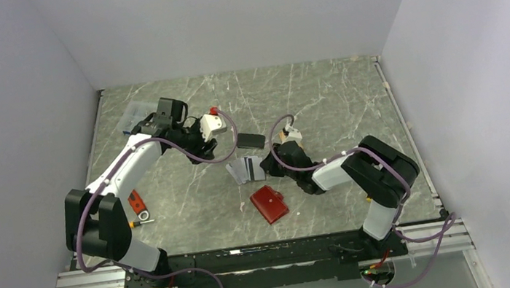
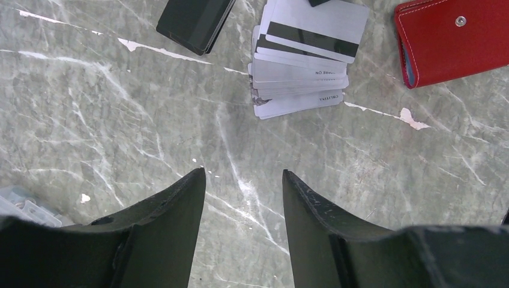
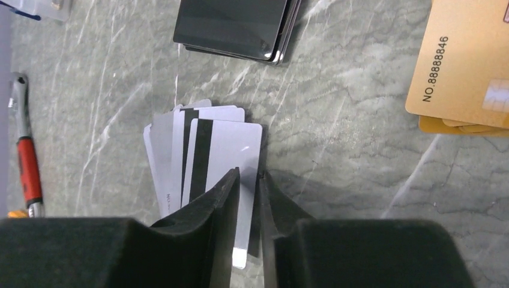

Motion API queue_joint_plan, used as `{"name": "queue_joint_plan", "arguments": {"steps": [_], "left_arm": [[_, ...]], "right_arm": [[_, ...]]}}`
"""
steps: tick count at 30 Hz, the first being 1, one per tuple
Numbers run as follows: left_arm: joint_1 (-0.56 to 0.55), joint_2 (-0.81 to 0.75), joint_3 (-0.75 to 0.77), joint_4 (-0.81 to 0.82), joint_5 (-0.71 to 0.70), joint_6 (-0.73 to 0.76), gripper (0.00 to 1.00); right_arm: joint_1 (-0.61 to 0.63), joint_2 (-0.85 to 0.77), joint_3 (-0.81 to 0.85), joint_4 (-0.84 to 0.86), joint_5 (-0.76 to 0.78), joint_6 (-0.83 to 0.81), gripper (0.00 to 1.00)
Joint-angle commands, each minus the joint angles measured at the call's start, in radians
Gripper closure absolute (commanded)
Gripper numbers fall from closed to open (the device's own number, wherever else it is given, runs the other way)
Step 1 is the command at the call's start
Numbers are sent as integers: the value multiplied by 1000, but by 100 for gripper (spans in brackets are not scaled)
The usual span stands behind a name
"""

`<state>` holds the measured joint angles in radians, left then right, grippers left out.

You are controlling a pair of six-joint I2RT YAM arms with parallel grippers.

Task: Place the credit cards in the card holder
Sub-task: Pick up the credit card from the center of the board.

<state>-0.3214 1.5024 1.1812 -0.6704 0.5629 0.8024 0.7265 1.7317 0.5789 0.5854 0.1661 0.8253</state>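
The right gripper (image 3: pixel 248 174) is opening, with its fingers still drawn to a narrow slot, and the long edge of the top card (image 3: pixel 234 150) seems to be sitting between them. That card is heading the fanned grey-white credit cards (image 1: pixel 244 169), which are lying at the centre of the top view. A black stack (image 3: pixel 234 24) is lying just above them, and gold cards (image 3: pixel 462 60) are showing at the upper right of the right wrist view.

The card holder (image 1: pixel 269 203) is lying folded shut (snap side up) just below the fan. The left gripper (image 2: pixel 243 174) is hanging wide and empty over the table (image 1: pixel 320 99).

These cards are looking light, stiff and slick. They are lying flat, so an overhanging edge is probably the surest hold. A loose pinch is risking a slip or dragging neighbours along.
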Motion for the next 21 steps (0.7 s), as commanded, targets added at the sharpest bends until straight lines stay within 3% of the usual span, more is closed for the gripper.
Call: {"name": "queue_joint_plan", "arguments": {"steps": [1, 4, 8, 15, 21], "left_arm": [[2, 5, 16, 11, 42, -11, 45], [2, 7, 10, 13, 43, -9, 45], [2, 10, 6, 15, 46, -9, 45], [2, 7, 12, 11, 44, -6, 46], [2, 5, 21, 6, 47, -8, 46]], "right_arm": [[-47, 34, -92, -80, -138, 1, 70], [-84, 51, -113, -5, -235, 26, 57], [-113, 86, -131, 65, -320, 52, 50], [-113, 183, -117, 136, -394, 87, 53], [-107, 159, -107, 46, -320, 68, 66]]}}
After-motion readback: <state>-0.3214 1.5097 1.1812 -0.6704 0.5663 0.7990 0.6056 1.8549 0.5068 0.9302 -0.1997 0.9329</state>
